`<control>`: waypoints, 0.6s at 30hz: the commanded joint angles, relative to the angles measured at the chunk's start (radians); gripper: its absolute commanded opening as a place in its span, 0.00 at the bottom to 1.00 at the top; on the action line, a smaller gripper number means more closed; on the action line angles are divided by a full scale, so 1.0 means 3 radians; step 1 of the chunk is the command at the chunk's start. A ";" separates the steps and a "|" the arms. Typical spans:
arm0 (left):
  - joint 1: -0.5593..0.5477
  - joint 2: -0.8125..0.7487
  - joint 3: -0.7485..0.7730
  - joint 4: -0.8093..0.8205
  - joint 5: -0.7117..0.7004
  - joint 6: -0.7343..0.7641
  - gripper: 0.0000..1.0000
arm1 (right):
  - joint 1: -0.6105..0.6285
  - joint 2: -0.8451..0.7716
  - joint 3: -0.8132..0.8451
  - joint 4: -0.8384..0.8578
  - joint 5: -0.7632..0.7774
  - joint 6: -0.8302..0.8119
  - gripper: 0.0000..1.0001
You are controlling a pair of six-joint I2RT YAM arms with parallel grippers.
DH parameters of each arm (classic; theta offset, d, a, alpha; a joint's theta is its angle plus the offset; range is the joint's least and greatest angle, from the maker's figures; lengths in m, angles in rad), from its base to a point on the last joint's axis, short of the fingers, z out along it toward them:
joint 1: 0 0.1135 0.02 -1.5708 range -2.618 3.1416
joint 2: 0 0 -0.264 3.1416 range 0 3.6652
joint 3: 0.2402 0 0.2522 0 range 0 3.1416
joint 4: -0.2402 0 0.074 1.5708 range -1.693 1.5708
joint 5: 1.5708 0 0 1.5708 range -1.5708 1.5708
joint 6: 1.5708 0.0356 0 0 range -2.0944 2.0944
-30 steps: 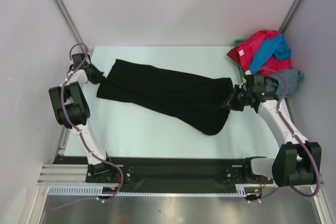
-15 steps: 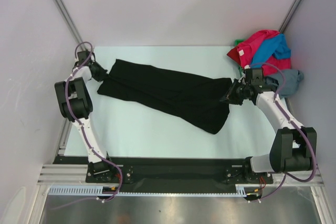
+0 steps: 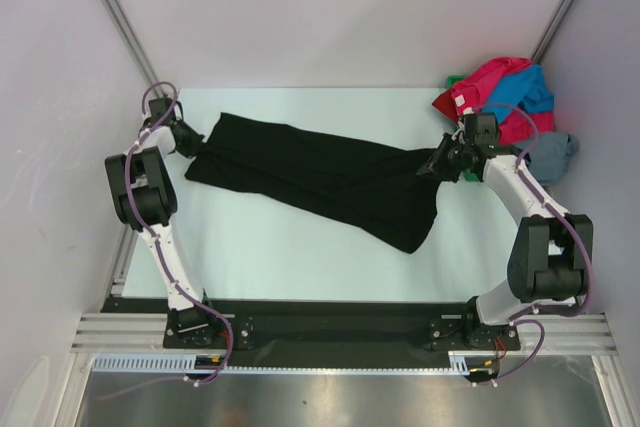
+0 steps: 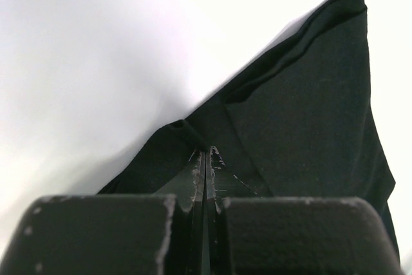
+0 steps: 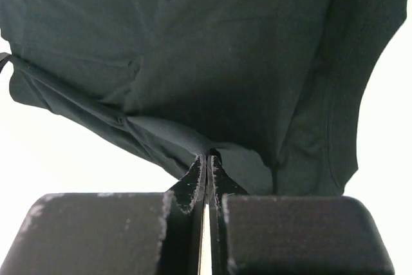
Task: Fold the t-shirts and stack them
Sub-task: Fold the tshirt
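Note:
A black t-shirt [image 3: 325, 177] is stretched across the white table [image 3: 280, 247] from the far left to the right. My left gripper [image 3: 193, 149] is shut on its left edge, and the wrist view shows the cloth [image 4: 302, 114] pinched at the tips [image 4: 207, 154]. At the shirt's right end my right gripper [image 3: 436, 169] is shut on the fabric [image 5: 212, 62], which bunches at the tips [image 5: 208, 156]. A heap of red-pink [image 3: 490, 87], bright blue [image 3: 520, 97] and grey [image 3: 553, 155] t-shirts lies in the far right corner.
White walls close in the table on three sides, with metal posts [image 3: 115, 17] running up at the back corners. A bit of a green basket [image 3: 455, 80] shows under the heap. The arm bases sit on a black rail [image 3: 320, 332] at the near edge.
My right gripper has moved away from me and slightly left, drawing the shirt's right end toward the back. My left arm has barely moved near the back left corner, still gripping.

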 commanded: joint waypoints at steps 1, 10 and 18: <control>-0.0004 0.0002 0.0193 0.0033 -0.0117 -0.0048 0.00 | -0.0019 0.0118 0.0232 0.0190 -0.0037 0.0006 0.00; -0.0004 0.0028 0.0223 0.0028 -0.0153 -0.0058 0.00 | -0.0019 0.0389 0.0646 0.0200 -0.0016 0.0046 0.00; -0.0004 0.0074 0.0249 0.0028 -0.0102 -0.0068 0.00 | -0.0009 0.0645 0.0877 0.0226 -0.0057 0.0092 0.00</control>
